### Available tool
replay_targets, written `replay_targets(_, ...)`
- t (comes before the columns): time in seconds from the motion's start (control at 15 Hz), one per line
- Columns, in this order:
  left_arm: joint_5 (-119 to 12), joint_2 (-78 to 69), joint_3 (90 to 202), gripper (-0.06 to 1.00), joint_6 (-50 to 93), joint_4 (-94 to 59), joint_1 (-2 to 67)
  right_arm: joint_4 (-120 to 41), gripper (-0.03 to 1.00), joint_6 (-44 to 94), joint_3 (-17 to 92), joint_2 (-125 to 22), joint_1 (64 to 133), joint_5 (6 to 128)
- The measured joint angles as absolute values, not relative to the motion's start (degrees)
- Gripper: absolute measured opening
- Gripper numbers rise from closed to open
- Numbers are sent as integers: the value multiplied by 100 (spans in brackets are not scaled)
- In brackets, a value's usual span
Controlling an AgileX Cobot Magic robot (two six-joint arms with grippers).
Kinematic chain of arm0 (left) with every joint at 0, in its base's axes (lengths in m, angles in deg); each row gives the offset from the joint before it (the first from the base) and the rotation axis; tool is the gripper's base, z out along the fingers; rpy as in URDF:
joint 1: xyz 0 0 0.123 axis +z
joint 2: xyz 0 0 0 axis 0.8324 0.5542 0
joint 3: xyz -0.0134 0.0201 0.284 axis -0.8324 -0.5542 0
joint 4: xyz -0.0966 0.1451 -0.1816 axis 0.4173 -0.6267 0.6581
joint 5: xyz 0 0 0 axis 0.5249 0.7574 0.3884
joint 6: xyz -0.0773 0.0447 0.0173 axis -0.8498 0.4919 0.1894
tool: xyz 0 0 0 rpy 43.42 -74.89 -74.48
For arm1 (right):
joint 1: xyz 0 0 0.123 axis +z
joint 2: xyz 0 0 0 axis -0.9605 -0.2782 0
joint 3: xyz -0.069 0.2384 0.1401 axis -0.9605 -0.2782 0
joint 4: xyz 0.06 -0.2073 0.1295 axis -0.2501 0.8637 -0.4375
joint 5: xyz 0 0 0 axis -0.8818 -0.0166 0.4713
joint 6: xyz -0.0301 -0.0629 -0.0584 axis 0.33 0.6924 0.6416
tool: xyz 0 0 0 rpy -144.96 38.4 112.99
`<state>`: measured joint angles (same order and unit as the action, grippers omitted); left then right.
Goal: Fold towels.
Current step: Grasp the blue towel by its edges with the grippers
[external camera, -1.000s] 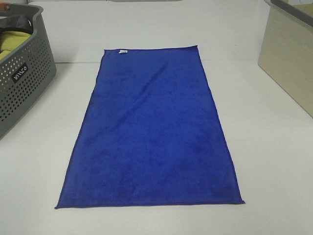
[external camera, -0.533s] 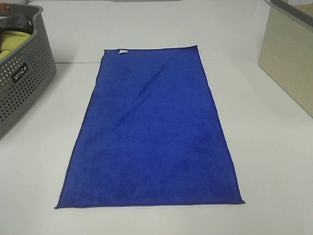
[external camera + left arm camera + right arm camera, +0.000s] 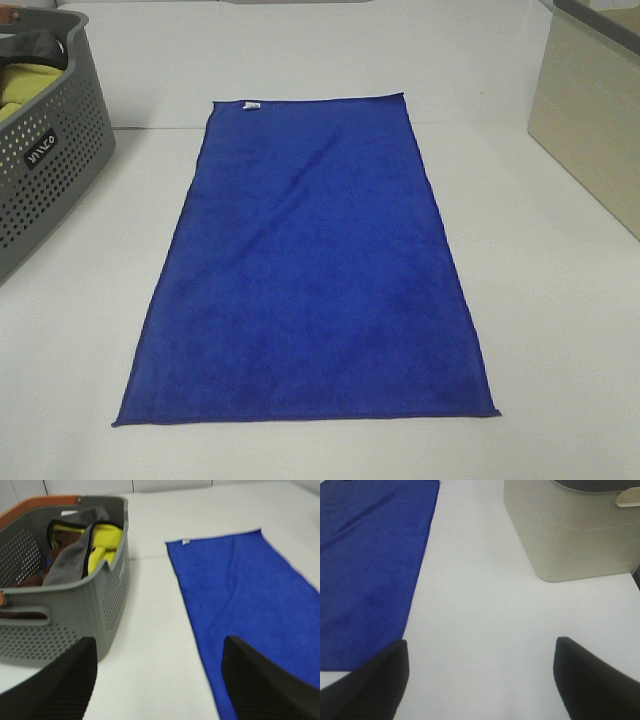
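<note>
The royal-blue towel lies flat and fully spread on the white table, long side running away from me, with its small white tag on the far short edge. It also shows in the left wrist view and the right wrist view. Neither gripper shows in the exterior high view. My left gripper is open and empty above the table, between the basket and the towel's left edge. My right gripper is open and empty above bare table to the right of the towel.
A grey perforated basket stands at the left, holding yellow-green and dark cloths. A beige bin stands at the right, also in the right wrist view. The table is white.
</note>
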<state>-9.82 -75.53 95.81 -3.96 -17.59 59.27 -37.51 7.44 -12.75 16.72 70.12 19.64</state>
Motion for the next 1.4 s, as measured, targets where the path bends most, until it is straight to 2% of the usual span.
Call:
replay_targets(0.27, -2799, -6373, 9140, 67, -941, -602, 5927, -4233, 76, 406, -1258, 73, 7093, 3202)
replay_targets(0.53, -3171, -4671, 9094, 67, -900, 252, 5749, -4485, 74, 406, -845, -2132, 7173, 3442)
replay_targets(0.87, -3022, -1766, 9197, 67, 824, 1392, 5440, -5132, 72, 561, 100, -4545, 7173, 3144)
replay_targets(0.93, -2759, -678, 9552, 67, 1558, 1816, 5434, -5614, 72, 985, 203, -5221, 7173, 3139)
replay_targets(1.0, -2759, -678, 9552, 67, 1558, 1816, 5434, -5614, 72, 985, 203, -5221, 7173, 3139)
replay_targets(1.4, -2541, 1975, 10435, 67, 3070, 2951, 5434, -7206, 72, 2601, 215, -6871, 7173, 3482)
